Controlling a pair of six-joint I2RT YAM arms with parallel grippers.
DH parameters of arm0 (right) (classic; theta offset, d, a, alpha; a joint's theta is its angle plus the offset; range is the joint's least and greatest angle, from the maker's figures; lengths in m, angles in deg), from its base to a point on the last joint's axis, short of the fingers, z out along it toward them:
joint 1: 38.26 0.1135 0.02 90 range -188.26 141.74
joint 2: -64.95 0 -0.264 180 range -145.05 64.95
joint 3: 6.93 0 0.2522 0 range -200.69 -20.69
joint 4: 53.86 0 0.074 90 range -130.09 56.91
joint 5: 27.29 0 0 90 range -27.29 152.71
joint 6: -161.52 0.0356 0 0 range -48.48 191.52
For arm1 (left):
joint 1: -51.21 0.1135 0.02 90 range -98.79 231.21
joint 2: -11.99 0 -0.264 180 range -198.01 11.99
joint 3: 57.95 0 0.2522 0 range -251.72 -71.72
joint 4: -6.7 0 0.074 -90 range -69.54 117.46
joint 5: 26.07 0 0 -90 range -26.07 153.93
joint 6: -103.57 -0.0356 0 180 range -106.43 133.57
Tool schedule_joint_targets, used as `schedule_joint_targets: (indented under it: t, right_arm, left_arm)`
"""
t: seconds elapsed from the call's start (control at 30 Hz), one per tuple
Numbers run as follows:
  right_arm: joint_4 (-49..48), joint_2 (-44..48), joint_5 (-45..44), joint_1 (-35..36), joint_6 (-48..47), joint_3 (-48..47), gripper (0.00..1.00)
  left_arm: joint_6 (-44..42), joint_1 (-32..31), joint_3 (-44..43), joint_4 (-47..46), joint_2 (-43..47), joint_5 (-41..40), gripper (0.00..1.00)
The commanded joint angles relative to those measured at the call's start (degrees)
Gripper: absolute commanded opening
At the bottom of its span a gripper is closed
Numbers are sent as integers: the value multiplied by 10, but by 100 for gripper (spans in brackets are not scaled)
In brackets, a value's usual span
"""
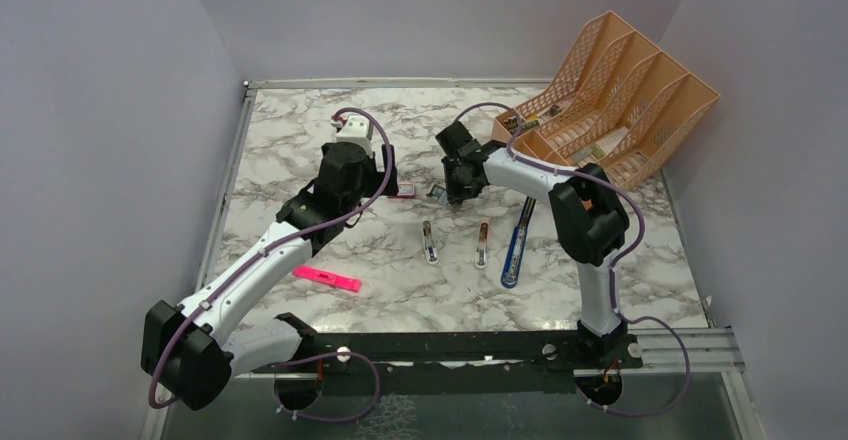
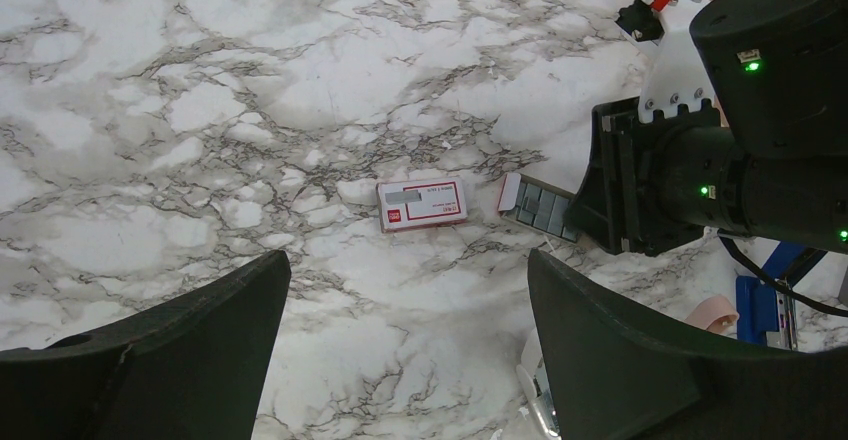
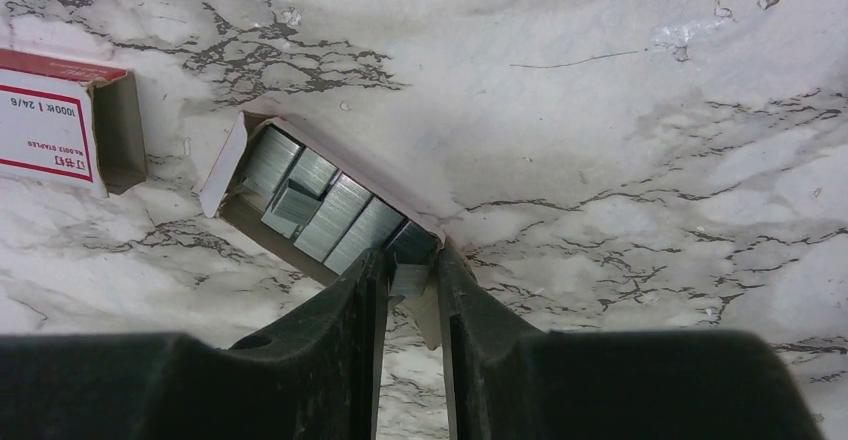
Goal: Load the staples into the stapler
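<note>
Right gripper (image 3: pixel 408 268) nearly closed, fingers around staples (image 3: pixel 340 215) inside tray (image 3: pixel 222 155).

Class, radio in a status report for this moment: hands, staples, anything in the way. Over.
Left hand open, hovering over red-and-white box. Right hand part open around staples in their open tray. Blue stapler untouched; no obstruction seen.

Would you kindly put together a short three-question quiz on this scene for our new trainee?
1. True or false: the left gripper holds the red-and-white box.
2. Whose fingers flank the staples in the open tray: A left, B right?
3. Fill in: the pink highlighter lies on the ___ arm's side of the table.
Key: 1 false, its fingers stand wide apart with the box lying free; 2 B, the right gripper; 3 left.
</note>
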Motion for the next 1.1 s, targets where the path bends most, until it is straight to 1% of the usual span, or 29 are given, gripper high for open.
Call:
schedule_joint_targets:
  t: [0.0, 0.1, 0.23, 0.3, 0.43, 0.77, 0.83, 1.0, 1.07]
  right_arm:
    - [7, -6, 19, 4, 10, -9, 28]
    - [7, -2, 26, 4, 16, -9, 23]
    - [11, 5, 39, 4, 20, -8, 22]
    - [9, 9, 44, 4, 21, -5, 23]
    - [14, 8, 41, 4, 24, -2, 29]
    - [24, 8, 55, 4, 34, 6, 29]
    - [21, 9, 59, 4, 35, 7, 28]
    - [21, 14, 56, 4, 39, 6, 20]
    - [21, 20, 52, 4, 41, 6, 19]
  left_arm:
    - [5, 2, 1, -12, 6, 0, 89]
    - [5, 2, 1, -12, 8, 0, 89]
    - [5, 2, 2, -12, 8, 0, 89]
    - [6, 2, 1, -12, 8, 0, 89]
    - [6, 2, 2, -12, 8, 0, 89]
    - [7, 2, 2, -12, 5, 0, 89]
    - [7, 2, 3, -13, 5, 0, 89]
    - [7, 2, 3, -12, 5, 0, 89]
    - [7, 2, 3, -13, 5, -1, 89]
